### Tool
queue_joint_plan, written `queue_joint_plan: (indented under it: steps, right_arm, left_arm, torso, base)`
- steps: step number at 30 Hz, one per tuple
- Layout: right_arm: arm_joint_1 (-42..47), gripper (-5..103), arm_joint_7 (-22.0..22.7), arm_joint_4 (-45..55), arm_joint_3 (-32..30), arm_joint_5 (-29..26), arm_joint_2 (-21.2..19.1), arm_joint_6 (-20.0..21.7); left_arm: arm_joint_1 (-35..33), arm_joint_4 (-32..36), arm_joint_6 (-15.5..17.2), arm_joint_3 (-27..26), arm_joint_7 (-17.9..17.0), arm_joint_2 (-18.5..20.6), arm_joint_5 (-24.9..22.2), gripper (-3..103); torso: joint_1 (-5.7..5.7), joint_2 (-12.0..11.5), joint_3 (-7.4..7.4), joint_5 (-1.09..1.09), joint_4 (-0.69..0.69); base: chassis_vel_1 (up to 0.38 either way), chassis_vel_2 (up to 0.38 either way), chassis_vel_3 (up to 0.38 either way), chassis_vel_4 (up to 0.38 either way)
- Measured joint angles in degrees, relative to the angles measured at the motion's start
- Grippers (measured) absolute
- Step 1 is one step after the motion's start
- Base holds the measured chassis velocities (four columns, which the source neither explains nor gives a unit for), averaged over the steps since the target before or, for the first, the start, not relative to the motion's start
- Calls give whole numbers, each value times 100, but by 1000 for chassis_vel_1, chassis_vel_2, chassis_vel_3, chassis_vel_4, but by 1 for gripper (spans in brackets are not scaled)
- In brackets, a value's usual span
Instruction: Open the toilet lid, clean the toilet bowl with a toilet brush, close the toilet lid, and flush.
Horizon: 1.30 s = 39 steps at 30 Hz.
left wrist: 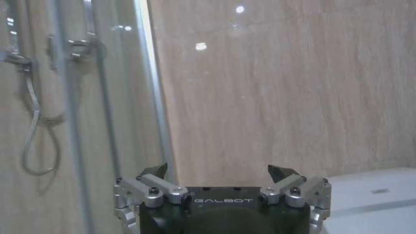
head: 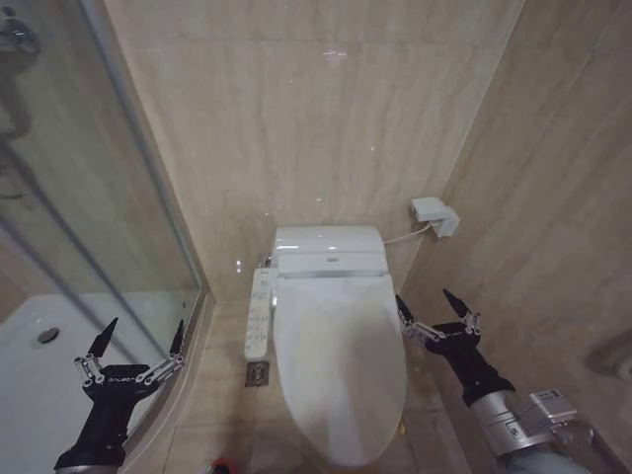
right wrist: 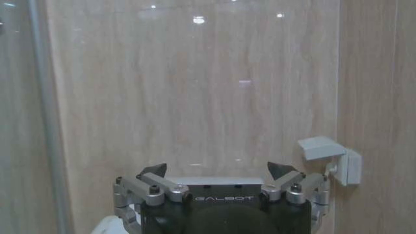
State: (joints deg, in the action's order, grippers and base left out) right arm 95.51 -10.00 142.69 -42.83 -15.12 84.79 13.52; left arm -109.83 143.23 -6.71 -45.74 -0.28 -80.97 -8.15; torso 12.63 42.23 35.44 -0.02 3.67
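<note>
The white toilet lid (head: pixel 341 365) lies shut over the toilet bowl, which is hidden beneath it. A white button-panel arm (head: pixel 260 314) runs along the toilet's left side. My left gripper (head: pixel 143 331) hangs open and empty at the lower left, in front of the shower glass and well apart from the toilet. My right gripper (head: pixel 425 299) is open and empty just right of the lid's edge, not touching it. Both wrist views show open fingers, left gripper (left wrist: pixel 217 171) and right gripper (right wrist: pixel 217 168), facing the beige wall. The toilet brush is out of view.
A curved glass shower screen (head: pixel 99 197) and a white shower tray (head: pixel 39 365) are on the left. A white wall box (head: pixel 434 215) with a cable sits right of the toilet's back unit (head: pixel 328 250). A wall stands close on the right. A small red thing (head: pixel 219 464) shows at the bottom edge.
</note>
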Motion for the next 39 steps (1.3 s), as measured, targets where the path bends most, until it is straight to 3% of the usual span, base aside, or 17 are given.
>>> queue_joint_plan:
  steps: [9, 24, 39]
  right_arm:
    - [2, 100, -1, 0, 1, 0, 1, 0]
    - [-1, 100, 0, 0, 0, 0, 0, 0]
    - [0, 100, 2, 0, -3, 0, -1, 0]
  left_arm:
    - [-2, 0, 1, -1, -1, 0, 0, 100]
    - [0, 1, 2, 0, 0, 0, -1, 100]
    - [-1, 3, 2, 2, 1, -2, -1, 100]
  torso:
    - [-4, 3, -2, -1, -2]
    - [2, -2, 0, 1, 0]
    - [2, -1, 1, 5, -1]
  base:
    - [264, -26, -234, 25]
    - [-61, -16, 63, 16]
    - [-124, -143, 143, 130]
